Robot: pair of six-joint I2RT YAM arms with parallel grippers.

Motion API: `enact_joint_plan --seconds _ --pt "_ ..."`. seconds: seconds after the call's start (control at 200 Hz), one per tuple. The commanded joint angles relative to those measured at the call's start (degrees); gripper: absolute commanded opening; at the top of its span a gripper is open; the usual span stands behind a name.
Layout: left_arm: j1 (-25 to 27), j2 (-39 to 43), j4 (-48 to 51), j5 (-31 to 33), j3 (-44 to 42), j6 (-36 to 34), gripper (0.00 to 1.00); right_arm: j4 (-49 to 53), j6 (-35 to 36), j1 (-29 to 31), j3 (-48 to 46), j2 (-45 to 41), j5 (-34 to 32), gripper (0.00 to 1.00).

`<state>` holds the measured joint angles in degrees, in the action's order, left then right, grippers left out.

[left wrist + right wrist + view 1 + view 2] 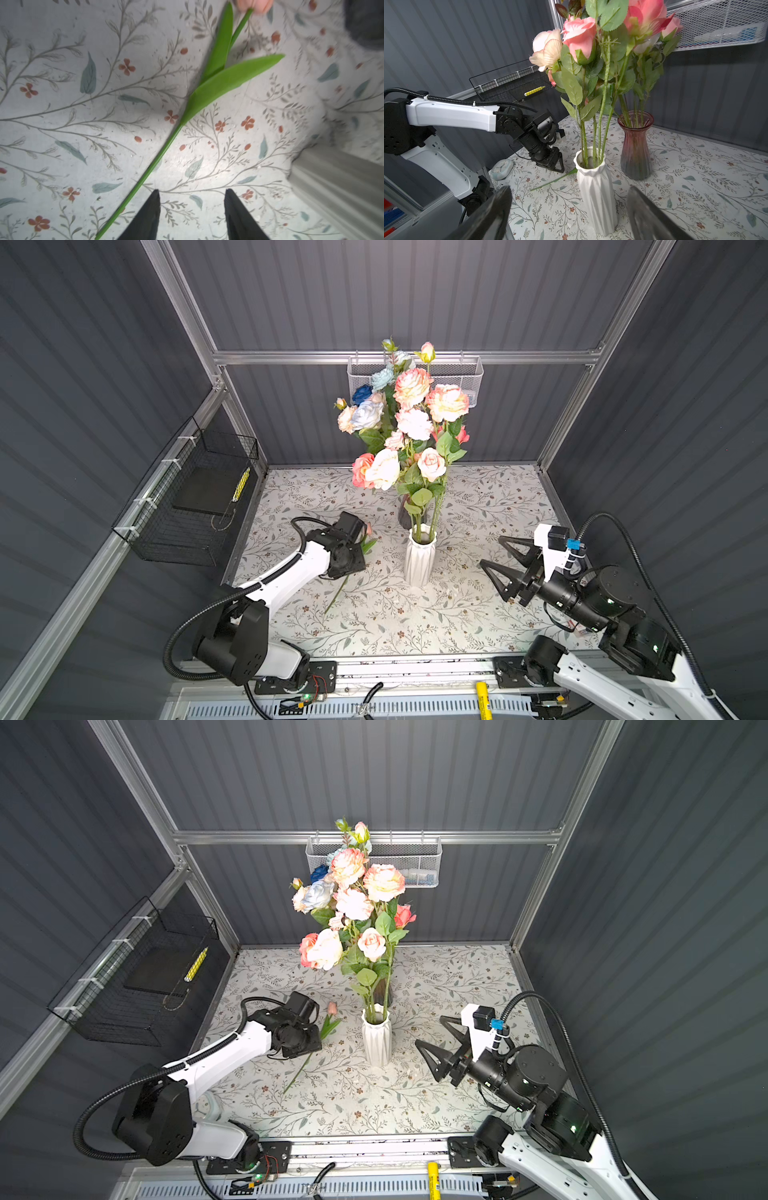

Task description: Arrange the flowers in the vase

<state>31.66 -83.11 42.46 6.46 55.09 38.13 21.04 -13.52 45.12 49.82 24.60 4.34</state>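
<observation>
A white ribbed vase (419,560) (377,1040) (596,193) stands mid-table and holds several leafy flowers (415,427) (353,903) with pink, peach, cream and blue heads. One loose flower (166,145) (316,1044) (550,182), a pink bud on a green stem with two long leaves, lies flat on the table left of the vase. My left gripper (191,192) (558,166) points down just above it, open and empty; the stem lies beside one finger, outside the gap. My right gripper (491,550) (429,1031) (569,189) hovers right of the vase, open wide and empty.
A dark red glass vase (635,145) (405,514) with more stems stands behind the white one. A black wire basket (195,497) hangs on the left wall, a white mesh basket (457,377) on the rear wall. A small round clock (501,168) lies by the left arm's base.
</observation>
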Motion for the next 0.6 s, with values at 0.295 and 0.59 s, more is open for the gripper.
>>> enact_joint_plan --seconds 0.295,0.59 --pt "1.65 -9.29 3.11 11.16 2.51 -8.01 0.51 -0.4 -0.46 -0.21 -0.07 -1.31 -0.06 0.87" --pt "1.3 -16.64 1.14 10.31 4.09 -9.21 0.53 -0.3 -0.1 -0.15 -0.23 -1.35 -0.63 0.87"
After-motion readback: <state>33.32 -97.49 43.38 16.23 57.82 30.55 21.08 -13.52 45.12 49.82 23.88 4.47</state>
